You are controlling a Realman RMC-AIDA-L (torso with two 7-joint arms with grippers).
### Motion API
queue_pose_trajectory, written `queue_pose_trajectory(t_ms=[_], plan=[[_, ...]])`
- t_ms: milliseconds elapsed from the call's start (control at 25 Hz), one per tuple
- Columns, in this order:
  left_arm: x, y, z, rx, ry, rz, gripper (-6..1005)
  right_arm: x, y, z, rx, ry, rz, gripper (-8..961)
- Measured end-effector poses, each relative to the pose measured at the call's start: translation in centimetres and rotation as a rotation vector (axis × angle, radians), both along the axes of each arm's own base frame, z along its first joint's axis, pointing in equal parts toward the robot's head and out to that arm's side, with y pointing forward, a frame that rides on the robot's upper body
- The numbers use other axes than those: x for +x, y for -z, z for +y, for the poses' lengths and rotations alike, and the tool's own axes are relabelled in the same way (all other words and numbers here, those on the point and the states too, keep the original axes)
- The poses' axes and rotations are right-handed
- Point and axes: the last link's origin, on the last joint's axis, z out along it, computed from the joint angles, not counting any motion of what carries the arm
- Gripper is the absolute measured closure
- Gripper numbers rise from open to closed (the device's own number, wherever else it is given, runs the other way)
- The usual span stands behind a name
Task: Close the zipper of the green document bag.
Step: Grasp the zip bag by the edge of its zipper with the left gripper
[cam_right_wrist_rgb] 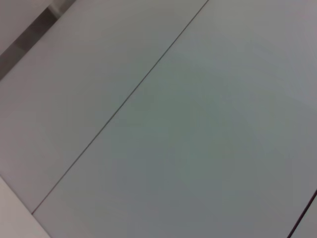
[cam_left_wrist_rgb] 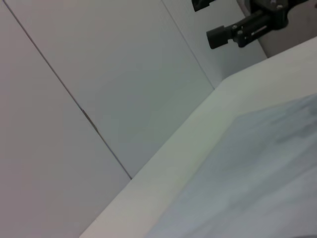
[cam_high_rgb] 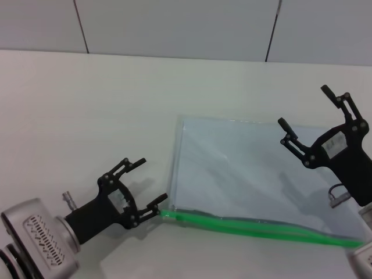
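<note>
The green document bag point(cam_high_rgb: 244, 174) lies flat on the white table, pale bluish and translucent. Its zipper point(cam_high_rgb: 261, 226) is the bright green strip along the near edge, with a dark gap showing along its middle. I cannot make out the slider. My left gripper point(cam_high_rgb: 152, 181) is open just left of the bag's near-left corner, its lower fingertip point(cam_high_rgb: 161, 200) almost at the zipper's left end. Raised over the bag's right side, my right gripper point(cam_high_rgb: 303, 107) is open and holds nothing. The left wrist view shows the bag point(cam_left_wrist_rgb: 262, 173) and the right gripper's fingers point(cam_left_wrist_rgb: 237, 30) far off.
The white table point(cam_high_rgb: 87, 104) spreads to the left and back, ending at a grey panelled wall point(cam_high_rgb: 174, 23). The table's far edge point(cam_left_wrist_rgb: 163, 158) shows in the left wrist view. Wall panels point(cam_right_wrist_rgb: 198, 124) fill most of the right wrist view.
</note>
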Motion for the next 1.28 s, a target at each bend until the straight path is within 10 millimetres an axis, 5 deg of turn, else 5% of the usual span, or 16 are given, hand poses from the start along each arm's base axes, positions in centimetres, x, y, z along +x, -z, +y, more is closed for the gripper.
queue_pose_trajectory(t_ms=[280,680,1280], plan=[[-0.8,-1.1,-0.7,0.112,0.009,0.029,158,0.3,-0.1,-0.1,0.005,0.011,0.000,83],[-0.2,-0.3,-1.0,0.048,0.063,0.048,159,0.2,-0.2,0.0,0.006,0.006,-0.001,84],[1.5,0.8,1.1,0.003,0.232,0.181,158,-0.4,-0.1,0.1,0.006,-0.017,0.007,85]])
